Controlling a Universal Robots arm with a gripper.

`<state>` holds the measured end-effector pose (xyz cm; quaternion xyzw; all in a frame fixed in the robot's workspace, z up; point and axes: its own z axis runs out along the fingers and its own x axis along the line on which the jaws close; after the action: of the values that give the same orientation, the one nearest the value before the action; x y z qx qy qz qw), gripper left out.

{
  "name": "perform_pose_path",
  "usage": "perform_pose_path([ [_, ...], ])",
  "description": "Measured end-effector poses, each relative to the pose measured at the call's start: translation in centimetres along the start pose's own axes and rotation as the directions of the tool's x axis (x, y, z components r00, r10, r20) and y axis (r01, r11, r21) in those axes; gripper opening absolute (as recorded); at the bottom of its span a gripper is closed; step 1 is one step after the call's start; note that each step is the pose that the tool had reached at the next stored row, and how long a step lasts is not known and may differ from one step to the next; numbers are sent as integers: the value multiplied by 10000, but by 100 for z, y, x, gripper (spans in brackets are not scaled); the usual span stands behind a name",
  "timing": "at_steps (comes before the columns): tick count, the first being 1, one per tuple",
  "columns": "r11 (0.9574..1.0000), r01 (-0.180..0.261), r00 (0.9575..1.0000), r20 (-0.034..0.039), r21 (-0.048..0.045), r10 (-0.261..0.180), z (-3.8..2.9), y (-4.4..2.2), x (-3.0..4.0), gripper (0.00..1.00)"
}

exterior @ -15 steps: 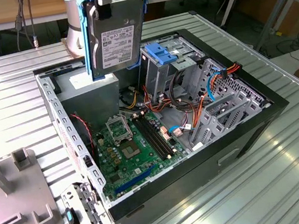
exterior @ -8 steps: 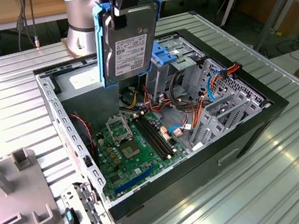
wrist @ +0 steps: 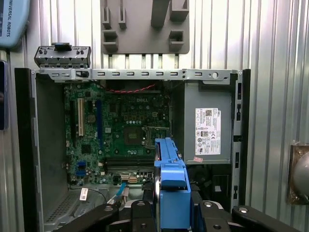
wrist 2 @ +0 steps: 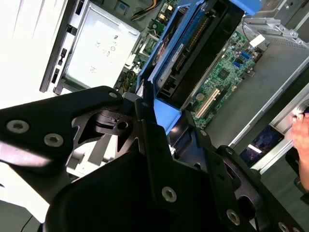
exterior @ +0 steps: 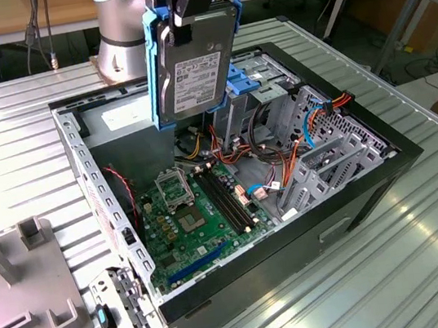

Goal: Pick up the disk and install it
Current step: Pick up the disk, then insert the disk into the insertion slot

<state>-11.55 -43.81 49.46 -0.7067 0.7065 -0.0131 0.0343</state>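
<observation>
The disk [exterior: 195,60], a dark grey drive with a white label in a bright blue carrier, hangs upright above the open computer case [exterior: 398,149]. My gripper [exterior: 182,9] is shut on its upper edge. In the second wrist view the disk [wrist 2: 193,53] juts out from between my black fingers [wrist 2: 145,116], over the green motherboard [wrist 2: 227,72]. In the first wrist view the disk's blue carrier edge [wrist: 171,188] stands edge-on over the motherboard [wrist: 120,130], held in my gripper [wrist: 171,215].
The case lies open on a ribbed metal table [exterior: 432,264], with a power supply [wrist: 207,125], cables and a metal drive cage [exterior: 313,133] with a blue bracket [exterior: 251,77] inside. A grey fixture [exterior: 17,301] sits on the exterior view's left. A hand [wrist 2: 301,135] shows beyond the case.
</observation>
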Motion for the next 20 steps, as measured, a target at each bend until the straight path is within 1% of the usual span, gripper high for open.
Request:
perform_pose_path([
  [8, 10000, 0, 10000, 0, 0, 0, 0, -2, 0, 37],
  [11, 10000, 0, 10000, 0, 0, 0, 0, -10, 29, 37],
  [12, 10000, 0, 10000, 0, 0, 0, -1, -12, 55, 37],
  [13, 10000, 1, 10000, 0, 0, -1, 0, -15, 103, 37],
  [15, 10000, 0, 10000, 1, 0, 0, 7, -31, 262, 37],
  [16, 10000, 0, 10000, 1, -2, 0, 10, -47, 284, 37],
  [17, 10000, 1, 10000, 2, -5, -1, 15, -86, 299, 37],
  [18, 10000, -1, 10000, -1, -19, 1, 23, -170, 302, 37],
  [19, 10000, -1, 10000, 0, -34, 1, 40, -296, 303, 37],
  [20, 10000, -1, 10000, 1, -35, 1, 47, -350, 303, 37],
])
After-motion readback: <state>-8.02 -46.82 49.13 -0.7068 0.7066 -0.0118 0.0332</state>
